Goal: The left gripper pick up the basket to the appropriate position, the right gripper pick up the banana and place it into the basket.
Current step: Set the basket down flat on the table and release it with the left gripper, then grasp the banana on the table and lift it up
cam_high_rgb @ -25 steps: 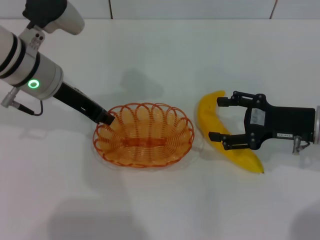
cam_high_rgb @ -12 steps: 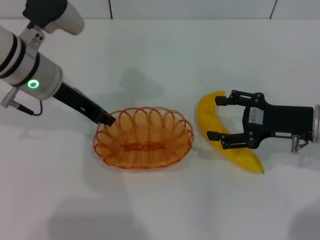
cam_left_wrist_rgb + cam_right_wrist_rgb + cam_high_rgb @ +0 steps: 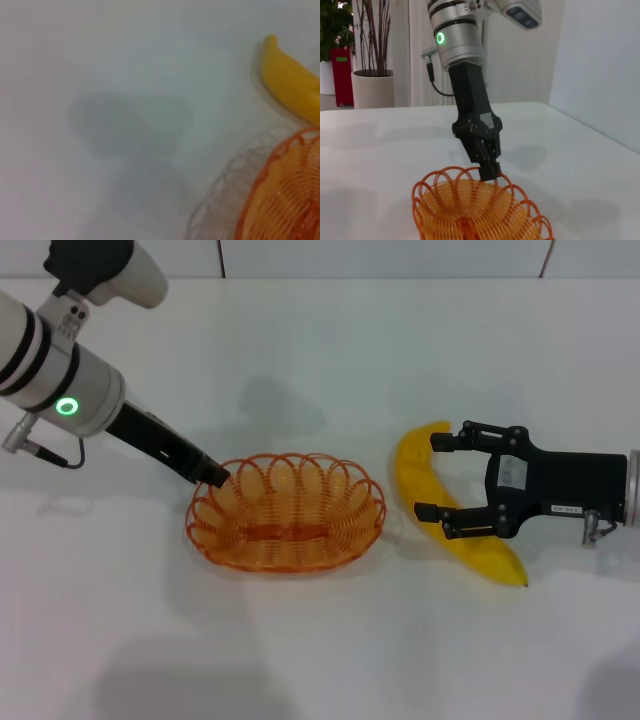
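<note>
The left gripper (image 3: 212, 476) is reaching down from the robot's left to the far-left part of the scalloped rim of the basket (image 3: 286, 512), its fingers starting to open around the orange wire; the right wrist view shows the same black claw (image 3: 487, 170) at the top of a rim loop of the basket (image 3: 475, 210). The basket is sitting near the middle of the white bench (image 3: 320, 640), with its shadow falling close beneath it; whether it is resting on the bench or being held slightly off it cannot be told. The banana (image 3: 440, 502) is lying on the bench just to the robot's right of the basket, apart from it, one tip pointing away from the robot and the other toward it. The right gripper (image 3: 441, 476) is coming in level from the robot's right, its fingers spread wide and straddling the middle of the banana, one finger near the far tip and the other crossing the fruit's body, neither closing on it. In the left wrist view a stretch of the basket (image 3: 290, 200) and one end of the banana (image 3: 290, 80) are showing.
</note>
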`<state>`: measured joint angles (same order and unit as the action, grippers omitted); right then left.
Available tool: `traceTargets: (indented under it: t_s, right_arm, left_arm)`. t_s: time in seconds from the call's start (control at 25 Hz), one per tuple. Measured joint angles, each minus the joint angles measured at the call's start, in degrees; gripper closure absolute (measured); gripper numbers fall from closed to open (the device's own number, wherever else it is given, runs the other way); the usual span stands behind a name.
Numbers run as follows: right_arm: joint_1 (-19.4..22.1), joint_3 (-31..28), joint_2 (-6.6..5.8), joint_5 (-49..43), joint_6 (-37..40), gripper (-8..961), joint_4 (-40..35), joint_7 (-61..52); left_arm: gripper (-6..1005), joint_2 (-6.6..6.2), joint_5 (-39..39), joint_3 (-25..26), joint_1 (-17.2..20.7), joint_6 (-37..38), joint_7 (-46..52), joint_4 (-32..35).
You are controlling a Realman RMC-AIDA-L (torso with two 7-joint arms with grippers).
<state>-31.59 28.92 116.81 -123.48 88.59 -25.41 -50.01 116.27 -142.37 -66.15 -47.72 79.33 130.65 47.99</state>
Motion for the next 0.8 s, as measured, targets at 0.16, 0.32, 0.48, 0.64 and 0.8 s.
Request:
traceTargets:
  t_s: [0.16, 0.32, 0.48, 0.64, 0.8]
  right_arm:
    - [0.2, 0.0, 0.0, 0.0, 0.0, 59, 0.0, 0.0]
    - [0.3, 0.0, 0.0, 0.0, 0.0, 59, 0.0, 0.0]
    - [1.1, 0.0, -0.15, 0.0, 0.0, 59, 0.0, 0.0]
    - [1.8, -0.1, -0.25, 0.0, 0.0, 59, -0.4, 0.0]
    - [2.0, -1.1, -0.27, 0.0, 0.3, 59, -0.4, 0.0]
  left_arm:
    - [809, 0.0, 0.4, 0.3, 0.2, -0.7, 0.2, 0.3]
    - [699, 0.06, 0.7, 0.0, 0.3, -0.7, 0.0, 0.6]
    - [538, 0.12, 2.5, -0.1, 1.2, 0.4, -1.0, 3.0]
    - [436, 0.16, 6.5, -0.1, 6.3, 3.3, -1.4, 12.1]
    - [354, 0.13, 10.5, -0.1, 15.1, 8.1, -2.3, 24.2]
